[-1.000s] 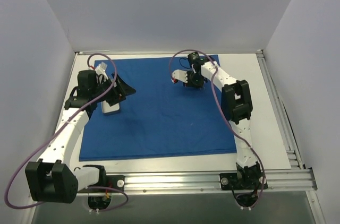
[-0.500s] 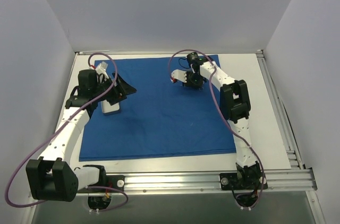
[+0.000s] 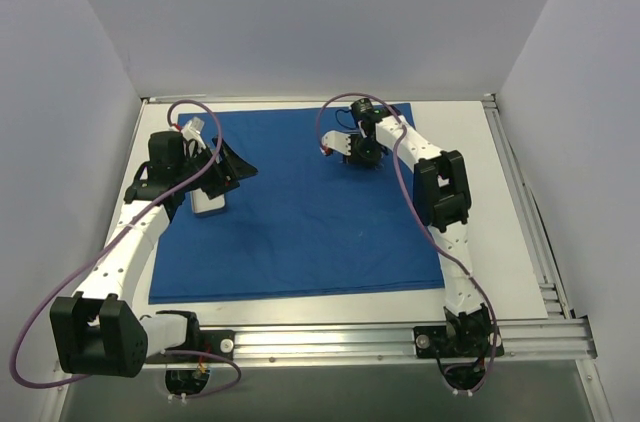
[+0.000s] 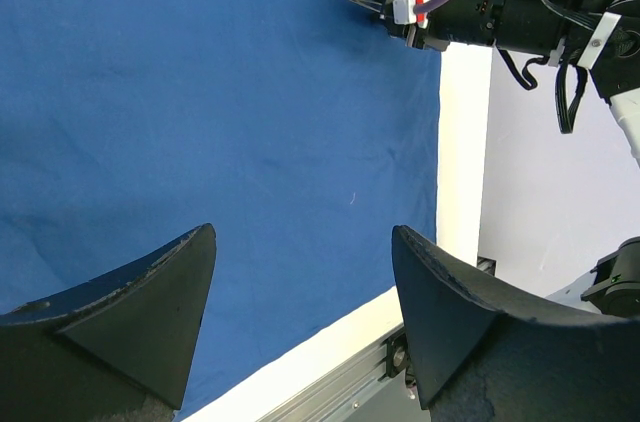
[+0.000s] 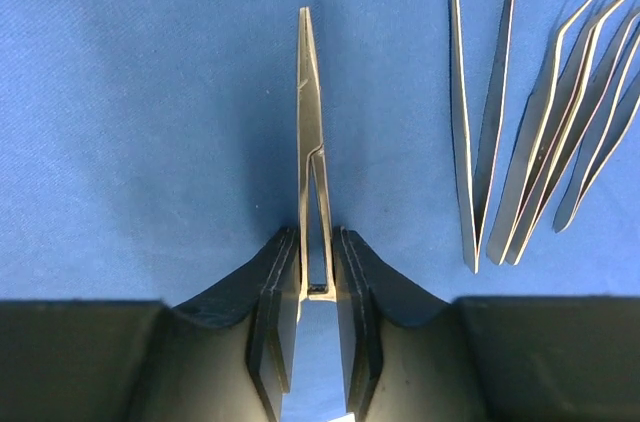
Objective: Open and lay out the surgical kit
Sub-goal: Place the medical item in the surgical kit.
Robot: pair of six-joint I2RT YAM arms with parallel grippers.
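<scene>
Little has shifted since the earlier view: the right gripper (image 3: 358,154) has nudged only slightly over the far part of the large royal-blue rectangular cloth sheet (image 3: 300,227), and the left arm has barely resettled. In the right wrist view that claw's black fingers (image 5: 275,292) are clenched on the rear end of a thin silver metal hemostat (image 5: 305,92), whose tips point away over the cloth. More slim metal instruments (image 5: 525,182) lie fanned just beside it. The left gripper (image 4: 302,242) hangs released, jaws wide, above the cloth near a small pale rectangular tray (image 3: 208,204) at the sheet's left side. With the wrap already spread flat, the job looks to be at the laying-out stage, and the hemostat seems ready to be set down apart from its neighbours.
</scene>
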